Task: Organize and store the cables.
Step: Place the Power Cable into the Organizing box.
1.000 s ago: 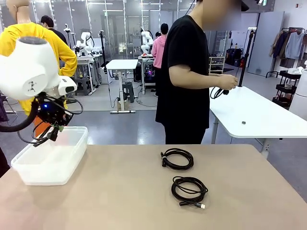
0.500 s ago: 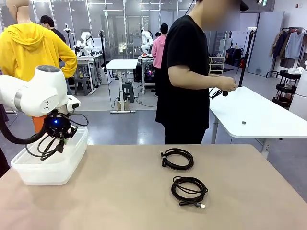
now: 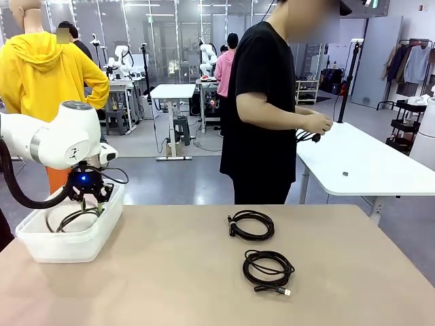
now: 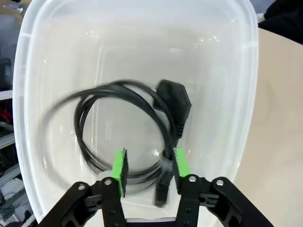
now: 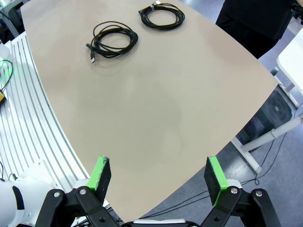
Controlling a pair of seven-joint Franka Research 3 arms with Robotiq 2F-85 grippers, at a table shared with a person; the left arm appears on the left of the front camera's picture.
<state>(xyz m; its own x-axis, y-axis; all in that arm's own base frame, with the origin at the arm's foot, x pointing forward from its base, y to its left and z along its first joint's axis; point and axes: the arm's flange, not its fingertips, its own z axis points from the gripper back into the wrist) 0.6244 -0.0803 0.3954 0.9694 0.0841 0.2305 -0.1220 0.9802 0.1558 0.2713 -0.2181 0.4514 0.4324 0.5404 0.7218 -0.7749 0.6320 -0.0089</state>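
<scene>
Standing partly apart with nothing pinched between them, the green pads (image 4: 120,168) of the left gripper (image 4: 149,158) are seen low inside the clear plastic bin (image 4: 236,94), and one coiled cable (image 4: 173,99) lies loose on the bin floor beneath them. A strand and a plug end of that coil pass just beside one pad, and there the nearest risk is judged to lie: if the gripper is lifted straight up, the strand could be caught on a finger and the coil dragged up over the rim. The coil looks blurred and loosely wound, so it may also spring wider and be left draped on the wall. The bin seems light and sits at the table (image 3: 170,272) edge, so it could be shifted or tipped if its wall is knocked by the fingers. Farther out, two more coils wait on the table, well apart from the bin: the far coil (image 3: 251,237) and the near coil (image 3: 268,268) with its silver-tipped plug. Both lie flat and thin, so a grasp could slide off, or one loop alone could be taken and the winding pulled open. The right gripper (image 5: 157,170) is held wide and empty over the table's near edge. Behind the table, another black cord (image 3: 304,136) is held in the person's hand (image 3: 318,124); a handover there could be mistimed.
</scene>
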